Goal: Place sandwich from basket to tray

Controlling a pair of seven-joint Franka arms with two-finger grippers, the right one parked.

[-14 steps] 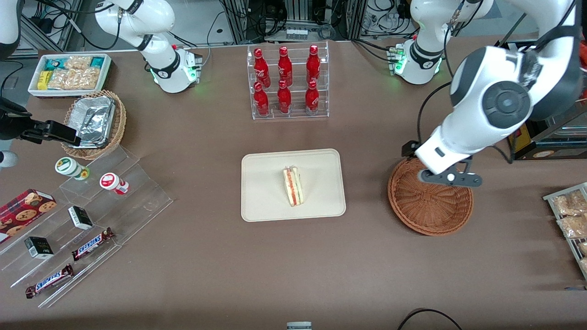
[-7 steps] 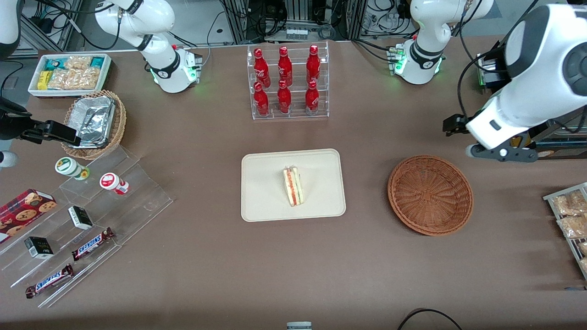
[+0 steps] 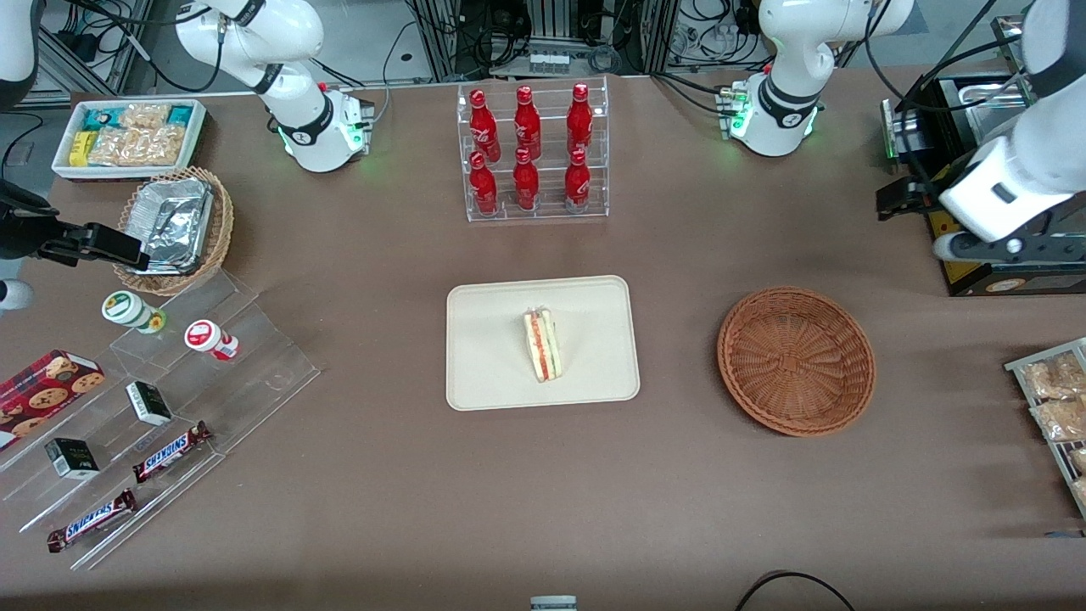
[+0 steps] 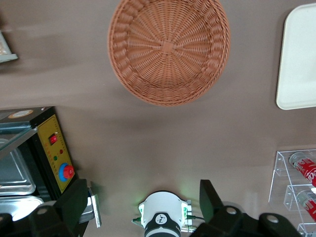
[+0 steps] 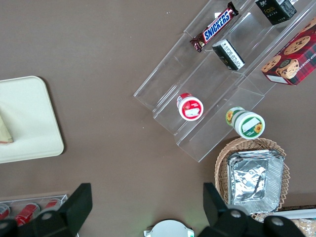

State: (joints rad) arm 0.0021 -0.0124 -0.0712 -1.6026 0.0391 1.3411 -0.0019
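Observation:
The sandwich [image 3: 541, 344] lies on the cream tray [image 3: 594, 382] at the middle of the table, its red and green layers facing up. The reddish-brown basket [image 3: 796, 361] holds nothing and sits beside the tray, toward the working arm's end. My left gripper [image 3: 1010, 248] hangs high over that end of the table, farther from the front camera than the basket and apart from it. The left wrist view shows the gripper [image 4: 143, 207] open with nothing between its fingers, the basket [image 4: 169, 49] and a corner of the tray [image 4: 301, 59].
A black appliance with a yellow panel [image 3: 976, 271] stands under the gripper. A rack of red bottles [image 3: 532, 151] stands farther back than the tray. Snack packets [image 3: 1056, 407] lie at the working arm's end. A tan basket of foil containers [image 3: 174, 229] and acrylic steps with candy bars [image 3: 170, 450] sit at the parked arm's end.
My gripper has left the spot above the basket and swung toward the working arm's end of the table, farther from the front camera. Sandwich, tray and basket have not moved.

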